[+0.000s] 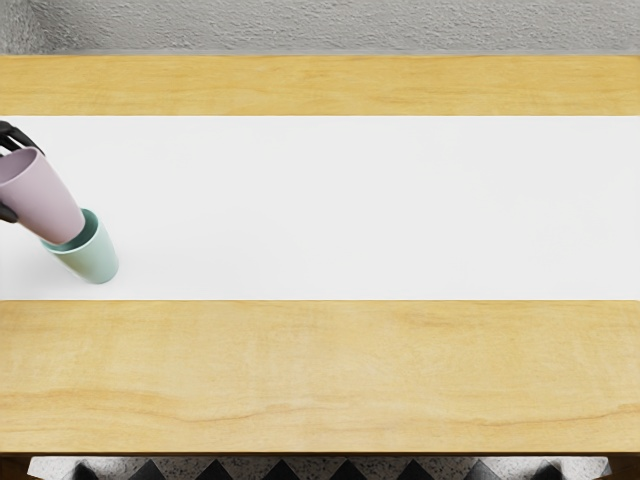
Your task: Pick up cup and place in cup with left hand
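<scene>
Left hand (18,136) at the picture's edge had its dark fingers closed about the upper part of the pink cup (45,200), one digit showing behind the rim and another at the near side; the palm and wrist lay out of frame. Nearest of all, a strip of patterned floor (348,468) showed below the table's pale wooden front (320,375). Beyond that wood, close to the near edge of the white surface (350,210), stood the green cup (95,260), mouth up. Over its mouth hung the base of the pink cup, either just above the opening or slightly inside it; which of the two, the view did not settle. The job had reached its placing step, by the look of it: the next move called for centring the base, lowering it straight down, and letting go only once it had seated. A lowering off centre might have caught the rim and tipped the green cup. Part of that cup's inner wall showed, its bottom hidden; the pink cup's visible inside held nothing that could be made out. Farther off ran another band of wood (320,86), then the rough grey wall (320,27).
</scene>
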You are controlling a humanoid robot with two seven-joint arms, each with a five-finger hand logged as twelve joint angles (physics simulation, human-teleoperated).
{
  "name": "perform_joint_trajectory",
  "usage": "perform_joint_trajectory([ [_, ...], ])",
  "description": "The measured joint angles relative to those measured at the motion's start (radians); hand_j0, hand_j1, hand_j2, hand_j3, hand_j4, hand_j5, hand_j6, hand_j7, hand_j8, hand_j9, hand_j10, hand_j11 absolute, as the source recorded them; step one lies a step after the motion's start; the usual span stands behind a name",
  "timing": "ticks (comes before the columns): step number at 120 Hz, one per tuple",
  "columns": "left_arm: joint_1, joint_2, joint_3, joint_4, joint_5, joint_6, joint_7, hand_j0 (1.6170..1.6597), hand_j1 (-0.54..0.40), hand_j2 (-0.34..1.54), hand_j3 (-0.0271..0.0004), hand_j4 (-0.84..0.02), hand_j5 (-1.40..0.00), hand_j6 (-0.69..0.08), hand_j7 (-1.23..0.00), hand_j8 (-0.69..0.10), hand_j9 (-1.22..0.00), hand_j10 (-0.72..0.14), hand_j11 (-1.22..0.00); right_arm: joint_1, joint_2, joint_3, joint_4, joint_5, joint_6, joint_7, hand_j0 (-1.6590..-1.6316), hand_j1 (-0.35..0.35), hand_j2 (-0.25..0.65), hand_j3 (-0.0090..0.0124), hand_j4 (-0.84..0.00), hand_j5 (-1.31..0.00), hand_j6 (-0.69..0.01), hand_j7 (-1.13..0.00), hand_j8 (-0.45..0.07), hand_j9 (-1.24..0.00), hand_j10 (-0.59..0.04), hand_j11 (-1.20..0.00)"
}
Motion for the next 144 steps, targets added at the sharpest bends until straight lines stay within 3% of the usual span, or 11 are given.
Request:
perform_joint_trajectory([
  [59,0.033,-0.012,0.001,0.004,0.002,0.006,-0.002,1.6529,-0.178,0.14,0.0,-0.281,-0.75,-0.205,-0.76,-0.313,-0.73,-0.521,-0.73,0.0,0.0,0.0,0.0,0.0,0.0,0.0,-1.6581,-0.329,-0.003,0.0,-0.017,-0.02,-0.018,-0.02,-0.018,-0.02,-0.017,-0.02],
  [83,0.042,0.0,0.002,0.006,0.005,0.009,-0.001,1.6533,-0.149,0.13,0.0,-0.31,-0.73,-0.24,-0.73,-0.352,-0.7,-0.506,-0.7,0.0,0.0,0.0,0.0,0.0,0.0,0.0,-1.6581,-0.329,-0.003,0.0,-0.017,-0.02,-0.018,-0.02,-0.017,-0.02,-0.017,-0.02],
  [110,0.055,0.0,0.004,0.013,0.01,0.03,0.0,1.6551,-0.192,0.25,0.0,-0.312,-0.67,-0.248,-0.68,-0.356,-0.66,-0.482,-0.66,0.0,0.0,0.0,0.0,0.0,0.0,0.0,-1.6581,-0.329,-0.003,0.0,-0.017,-0.02,-0.018,-0.02,-0.017,-0.02,-0.017,-0.02],
  [122,0.055,-0.001,0.003,0.015,0.011,0.052,-0.001,1.656,-0.13,0.18,0.0,-0.337,-0.58,-0.286,-0.59,-0.355,-0.58,-0.43,-0.57,0.0,0.0,0.0,0.0,0.0,0.0,0.0,-1.6581,-0.329,-0.003,0.0,-0.017,-0.02,-0.018,-0.02,-0.017,-0.02,-0.017,-0.02],
  [144,0.055,-0.003,0.003,0.017,0.005,0.092,-0.003,1.6572,0.033,0.1,0.0,-0.246,-0.37,-0.226,-0.38,-0.254,-0.37,-0.284,-0.37,0.0,0.0,0.0,0.0,0.0,0.0,0.0,-1.6581,-0.329,-0.003,0.0,-0.017,-0.02,-0.018,-0.02,-0.017,-0.02,-0.017,-0.02],
])
